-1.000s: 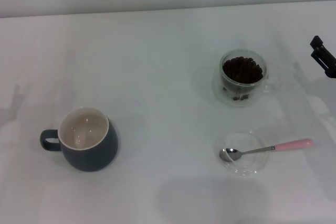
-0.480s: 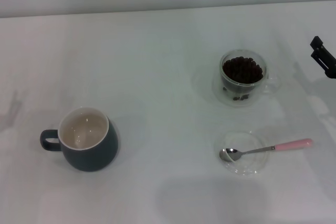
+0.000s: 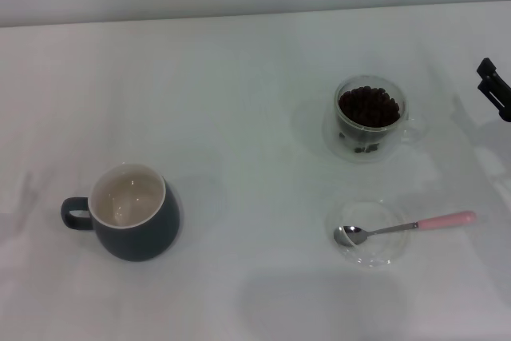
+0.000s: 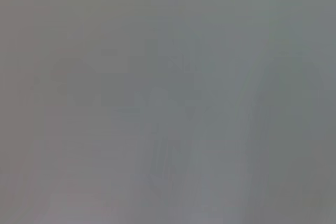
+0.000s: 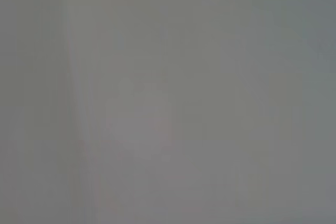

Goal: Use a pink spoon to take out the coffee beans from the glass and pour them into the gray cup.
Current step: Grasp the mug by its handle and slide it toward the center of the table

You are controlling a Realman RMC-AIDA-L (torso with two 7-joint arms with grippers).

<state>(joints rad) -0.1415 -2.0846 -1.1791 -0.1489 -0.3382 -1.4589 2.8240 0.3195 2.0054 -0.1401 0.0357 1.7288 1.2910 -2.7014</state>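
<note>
My right gripper [image 3: 493,89] sits at the desk's [image 3: 239,77] right edge; its opening cannot be determined. The pink spoon [image 3: 403,227] rests untouched in a glass dish [image 3: 369,235].

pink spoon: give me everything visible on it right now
The pink spoon is a small teaspoon with a shiny metal bowl and neck and a pale pink handle. It lies nearly flat, its bowl resting in a flat clear glass dish, its handle reaching past the rim toward the robot's right. It sits nearer the robot than the glass. No gripper touches it.
</note>
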